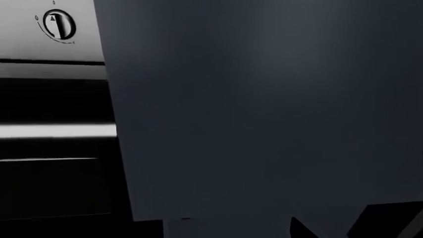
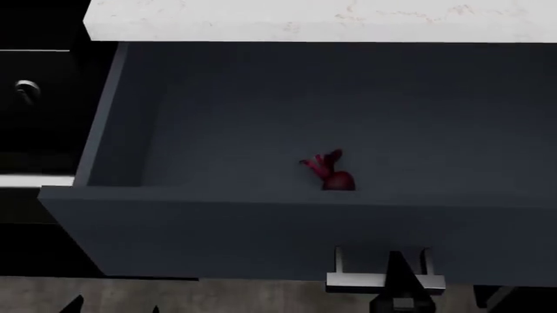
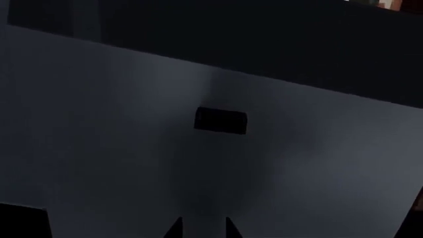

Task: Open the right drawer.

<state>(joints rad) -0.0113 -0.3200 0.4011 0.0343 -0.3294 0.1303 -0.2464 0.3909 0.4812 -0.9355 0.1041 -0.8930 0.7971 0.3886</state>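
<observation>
Right drawer [image 2: 261, 130] cut by the frame edge; right gripper's fingers [image 2: 402, 287] barely visible.

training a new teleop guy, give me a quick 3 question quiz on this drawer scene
1. True or false: the right drawer is pulled out under the white countertop.
2. What lies inside the drawer? A) a small red item B) a fork C) nothing
3. Fill in: the right gripper sits at the drawer's bar ____.

Key: 1 true. 2 A, the small red item. 3 handle.
</observation>
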